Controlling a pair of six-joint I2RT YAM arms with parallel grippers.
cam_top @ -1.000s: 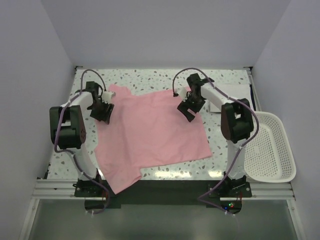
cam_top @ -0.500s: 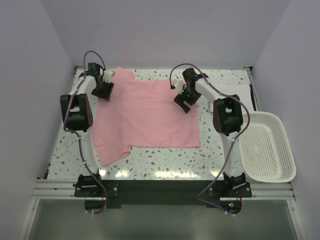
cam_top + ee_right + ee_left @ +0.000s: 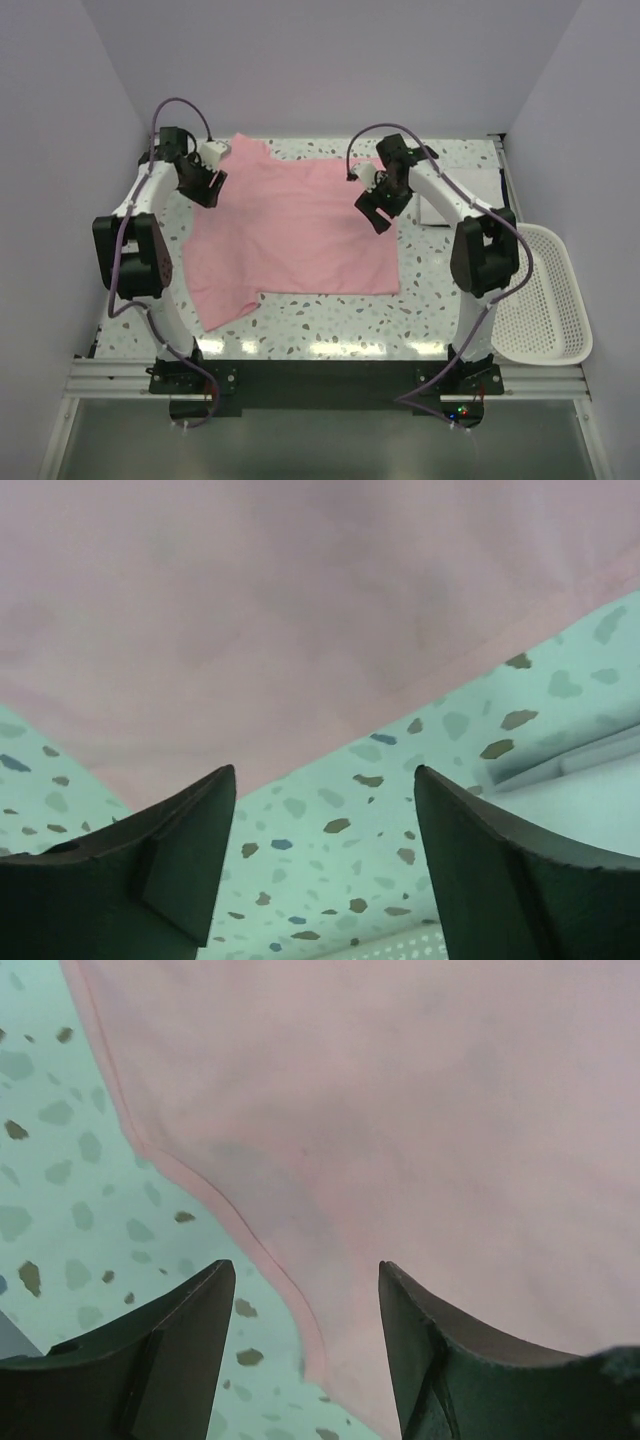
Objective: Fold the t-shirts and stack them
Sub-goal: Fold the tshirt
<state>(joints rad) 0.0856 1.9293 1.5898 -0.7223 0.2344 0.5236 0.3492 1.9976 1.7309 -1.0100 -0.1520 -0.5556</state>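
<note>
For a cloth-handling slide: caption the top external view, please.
Left tool and right tool, both open, poised at opposite sides of a pale pink cloth t-shirt spread on the speckled table.

My left gripper [image 3: 205,190], at ten o'clock, and my right gripper [image 3: 378,212], at one o'clock, are both matte black. My arms [image 3: 165,318] are white with black joints, and the cables [image 3: 180,104] on them are purple. The pink t-shirt [image 3: 295,225] at the centre is a plain pale pink. The table [image 3: 330,320] is a pale greenish-white terrazzo flecked with brown, grey and blue chips. At two o'clock lies a plain white folded t-shirt [image 3: 482,182]. At four o'clock is a white basket [image 3: 550,290] patterned with rows of small holes.
</note>
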